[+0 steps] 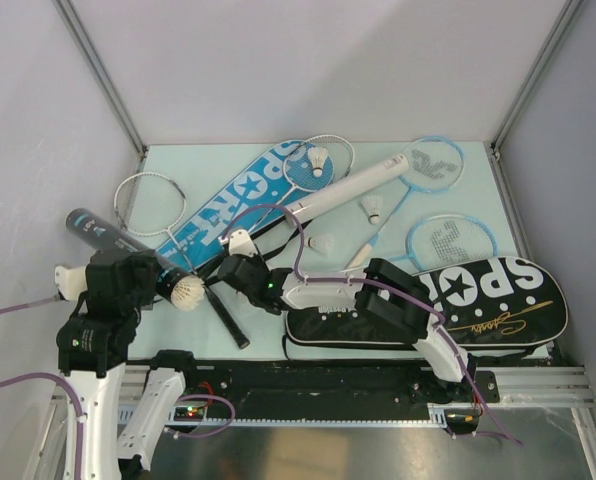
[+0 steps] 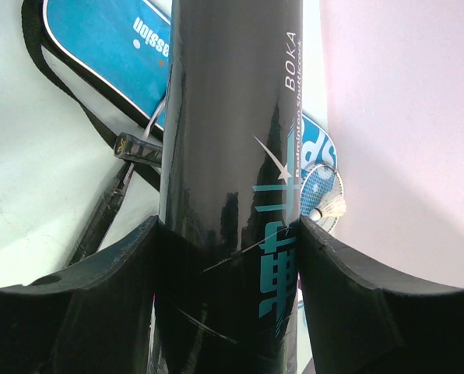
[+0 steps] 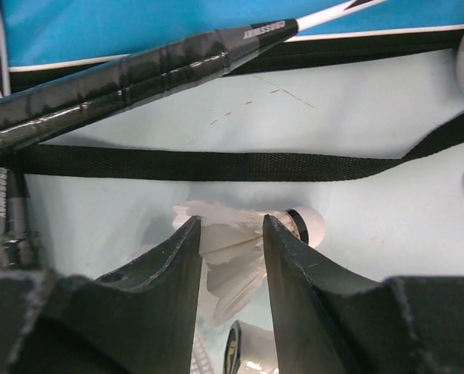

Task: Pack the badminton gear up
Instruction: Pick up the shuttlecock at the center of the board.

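My left gripper (image 1: 138, 270) (image 2: 228, 226) is shut on the black tube (image 1: 113, 243) (image 2: 232, 117), which slants over the table's left side. A white shuttlecock (image 1: 188, 292) sits at the tube's lower end. My right gripper (image 1: 240, 243) (image 3: 230, 222) reaches left across the middle and is closing on another shuttlecock (image 3: 233, 253), around its feathers, cork (image 3: 310, 224) pointing right. The blue cover (image 1: 233, 205) lies behind, the black cover (image 1: 488, 300) at front right. The white tube (image 1: 353, 185) lies diagonally mid-table.
Rackets lie at left (image 1: 148, 195), on the blue cover (image 1: 313, 160) and at right (image 1: 433, 165) (image 1: 448, 240). Loose shuttlecocks rest nearby (image 1: 321, 160) (image 1: 375, 210) (image 1: 321, 243). A black racket handle (image 3: 138, 70) and a black strap (image 3: 216, 164) lie just beyond my right fingers.
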